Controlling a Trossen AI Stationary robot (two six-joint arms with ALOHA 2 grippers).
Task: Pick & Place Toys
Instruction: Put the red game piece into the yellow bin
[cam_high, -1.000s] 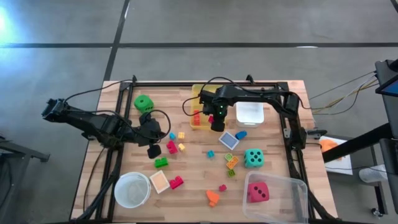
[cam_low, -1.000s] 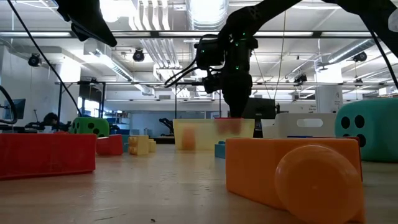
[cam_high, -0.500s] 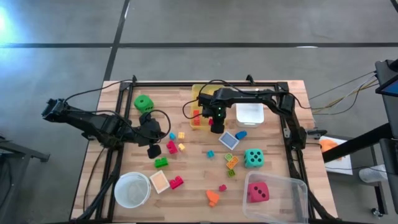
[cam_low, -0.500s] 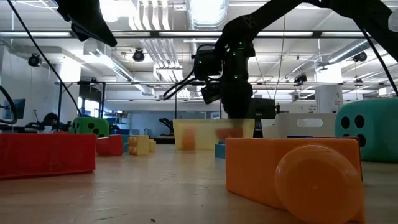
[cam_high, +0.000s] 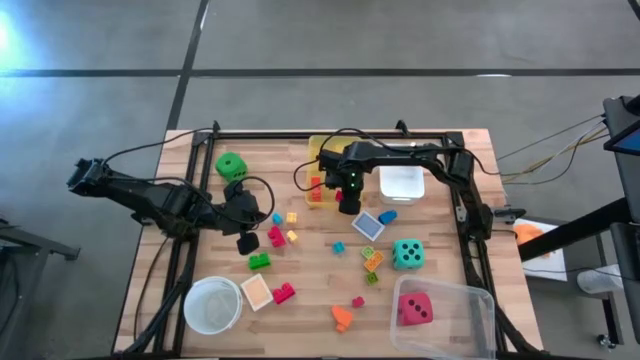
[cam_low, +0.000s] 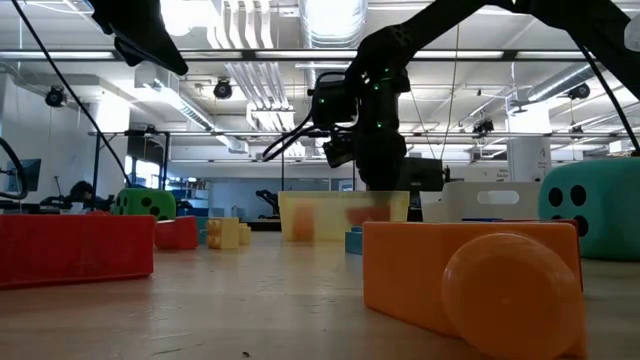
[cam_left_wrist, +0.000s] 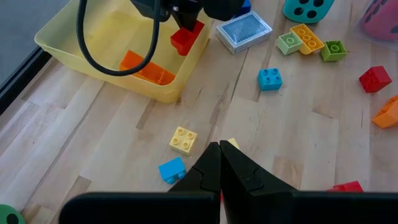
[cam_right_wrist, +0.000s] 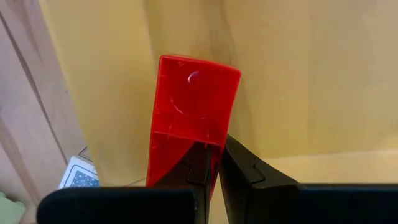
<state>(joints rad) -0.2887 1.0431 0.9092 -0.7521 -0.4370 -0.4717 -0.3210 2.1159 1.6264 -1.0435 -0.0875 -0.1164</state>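
Right now my right gripper (cam_right_wrist: 213, 165) is clamped on 1 red block (cam_right_wrist: 189, 118), holding it over the yellow bin (cam_left_wrist: 74, 46) at that bin's near edge. My left gripper (cam_left_wrist: 219, 163) waits with its jaws fully closed on nothing, above the table (cam_high: 310, 275) beside a yellow block (cam_left_wrist: 184, 139) and a blue block (cam_left_wrist: 171, 170).

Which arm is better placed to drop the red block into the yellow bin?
The right. Its gripper is already shut on the red block over the yellow bin. The left gripper is shut, empty, and off by the loose blocks.
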